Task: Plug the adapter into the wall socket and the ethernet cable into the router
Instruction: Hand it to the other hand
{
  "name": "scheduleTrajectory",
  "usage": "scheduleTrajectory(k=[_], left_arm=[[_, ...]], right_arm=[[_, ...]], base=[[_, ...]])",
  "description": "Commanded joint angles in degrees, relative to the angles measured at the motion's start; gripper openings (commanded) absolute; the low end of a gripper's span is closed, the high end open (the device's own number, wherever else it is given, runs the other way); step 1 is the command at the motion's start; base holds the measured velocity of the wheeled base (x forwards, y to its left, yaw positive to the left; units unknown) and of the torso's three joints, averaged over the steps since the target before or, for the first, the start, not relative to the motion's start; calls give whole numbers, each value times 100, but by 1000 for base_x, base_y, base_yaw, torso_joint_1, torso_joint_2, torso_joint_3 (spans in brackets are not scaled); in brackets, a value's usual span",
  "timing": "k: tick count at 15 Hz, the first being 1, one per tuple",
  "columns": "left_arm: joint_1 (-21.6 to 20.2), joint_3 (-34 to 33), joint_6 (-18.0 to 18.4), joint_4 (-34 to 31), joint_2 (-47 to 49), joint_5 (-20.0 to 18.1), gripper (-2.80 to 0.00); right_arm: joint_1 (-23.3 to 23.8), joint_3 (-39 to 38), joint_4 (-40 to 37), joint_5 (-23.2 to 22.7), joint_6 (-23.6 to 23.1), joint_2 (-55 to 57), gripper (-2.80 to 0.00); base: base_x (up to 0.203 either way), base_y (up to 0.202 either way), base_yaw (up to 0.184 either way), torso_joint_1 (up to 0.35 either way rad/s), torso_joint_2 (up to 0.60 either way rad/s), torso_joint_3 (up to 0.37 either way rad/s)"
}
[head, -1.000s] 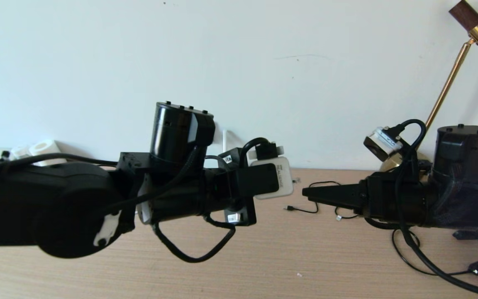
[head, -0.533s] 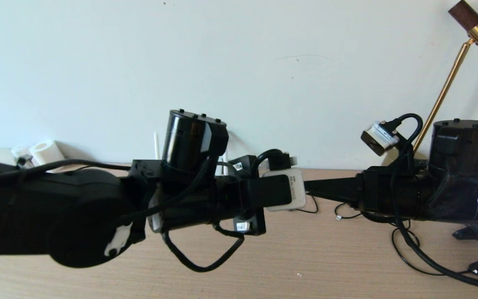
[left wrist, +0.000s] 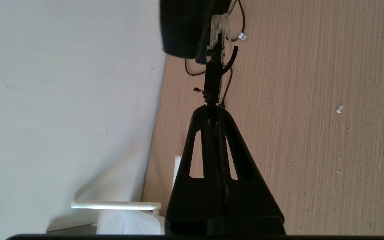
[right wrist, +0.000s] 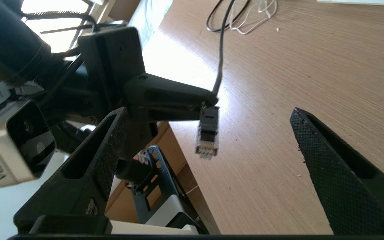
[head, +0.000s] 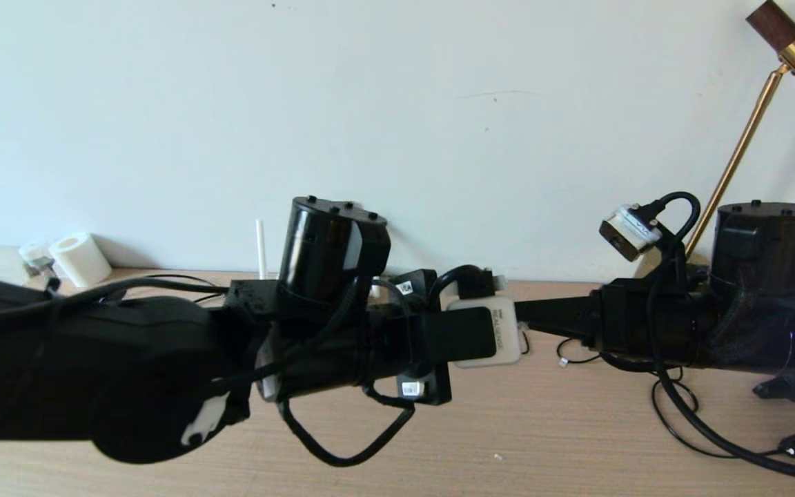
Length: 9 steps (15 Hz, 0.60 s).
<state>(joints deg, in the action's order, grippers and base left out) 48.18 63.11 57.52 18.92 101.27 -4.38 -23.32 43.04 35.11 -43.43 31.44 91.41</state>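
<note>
**Cable plug held between the two pincers**

My left pincer (right wrist: 208, 100) is clenched on the ethernet cable (right wrist: 207, 133), just behind its plug. The plug with its clear tip hangs in the air above the tabletop (right wrist: 312, 66). My right pincer (right wrist: 208, 133) is released; its wide-apart fingers (right wrist: 325, 160) stand on both sides of the plug without touching it. The router (left wrist: 125, 216) lies behind my left pincer, near the wall.
</note>
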Motion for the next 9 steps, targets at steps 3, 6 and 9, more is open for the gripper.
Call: scheduleTrajectory(k=[3,6,9], left_arm=[[14,-80,4,41,-19,-2,-280],[7,-27,-4,68,-3,-2,-280],[7,17,-83,103,25,4,-280]], right_arm=[[-9,-70,28,1,11,-53,-280],[-41,-147,13,-7,11,-68,-280],[-139,-171,13,-19,20,-70,-280]], base=[[0,0,0,0,0,0],[0,0,0,0,0,0],[0,0,0,0,0,0]])
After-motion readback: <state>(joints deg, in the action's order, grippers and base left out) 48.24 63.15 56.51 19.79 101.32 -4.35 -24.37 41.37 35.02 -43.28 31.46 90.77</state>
